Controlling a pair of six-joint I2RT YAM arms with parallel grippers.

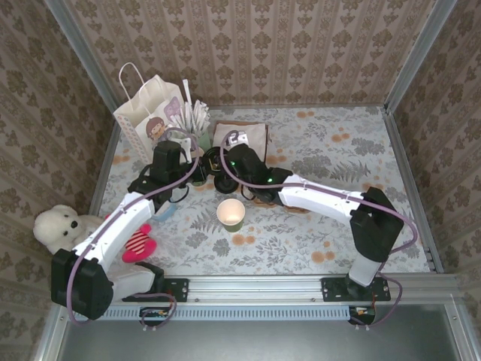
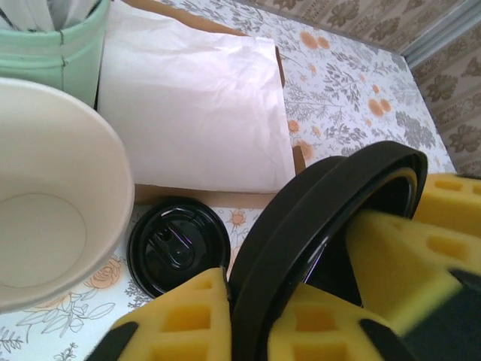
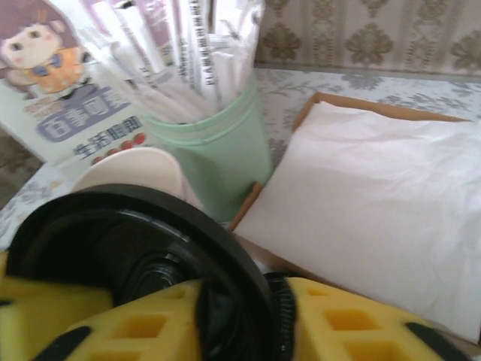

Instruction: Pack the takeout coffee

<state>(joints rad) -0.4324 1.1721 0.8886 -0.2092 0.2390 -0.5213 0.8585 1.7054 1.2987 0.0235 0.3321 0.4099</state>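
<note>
A white paper bag [image 3: 64, 90] bore a cartoon girl and blue Chinese characters. Beside it, a pale green cup [image 3: 218, 158] held white-wrapped straws [image 3: 188, 53]. The left claw [image 2: 252, 320] was clamped on a round black plastic lid [image 2: 331, 195]. Whether the right claw [image 3: 233, 323] gripped it too could not be told. The olive-green paper cup [image 1: 231, 213] stood open on the table [image 1: 301, 241] in front of both claws.

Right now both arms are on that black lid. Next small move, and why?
Probably ease the right gripper away. The left gripper looks clamped on the black lid, and the right jaws straddle the same lid, so it likely can't travel until they move clear. The open cup stands lidless.
</note>
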